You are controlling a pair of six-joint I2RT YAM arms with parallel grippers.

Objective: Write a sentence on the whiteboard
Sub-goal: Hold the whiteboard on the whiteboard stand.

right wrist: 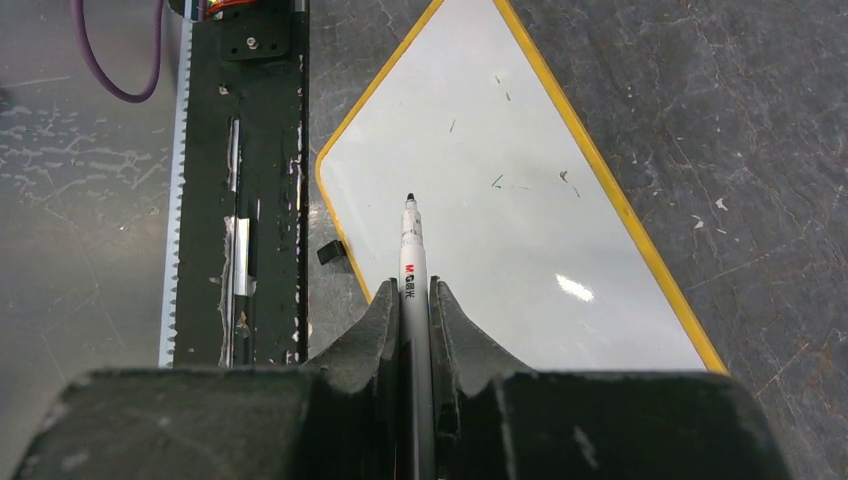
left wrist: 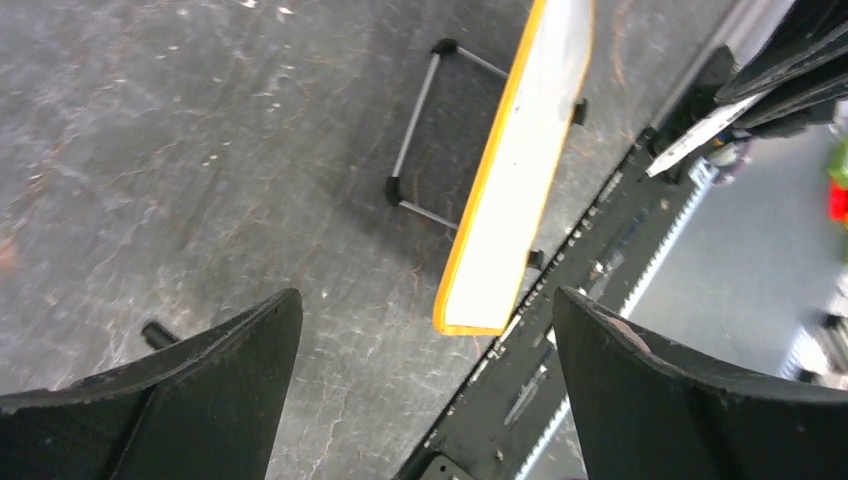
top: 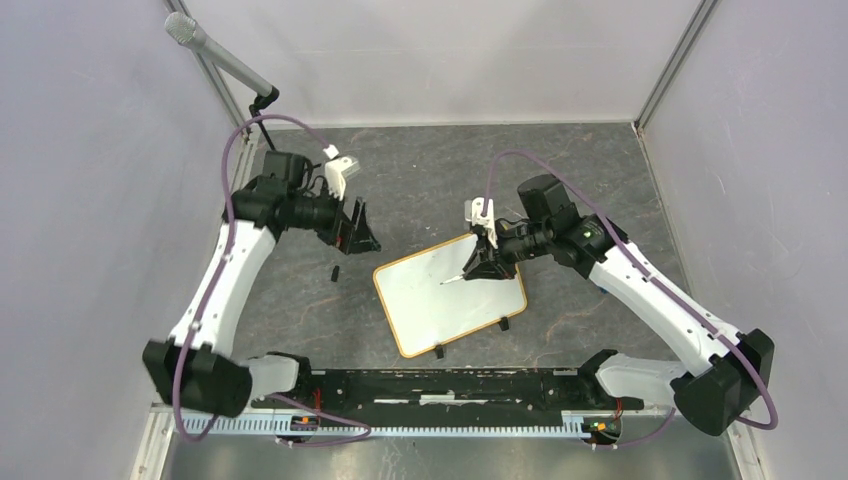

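The whiteboard [top: 440, 300], white with a thin yellow-tan frame and two black clip feet, lies at an angle in the middle of the table. Its face [right wrist: 500, 200] bears only a few small dark flecks; no sentence shows on it. My right gripper [top: 490, 262] [right wrist: 415, 285] is shut on a white marker [right wrist: 412, 250]. The marker's dark tip points over the board's near-left part; I cannot tell whether it touches. My left gripper [top: 357, 232] [left wrist: 425, 300] hangs open and holds nothing, left of the board, which the left wrist view shows edge-on [left wrist: 520, 170].
A small black cap-like piece [top: 334, 271] [left wrist: 155, 333] lies on the grey table left of the board. A thin wire bracket [left wrist: 415, 130] shows beside the board. The black base rail [top: 450, 385] [right wrist: 240, 180] runs along the near edge. Walls enclose three sides.
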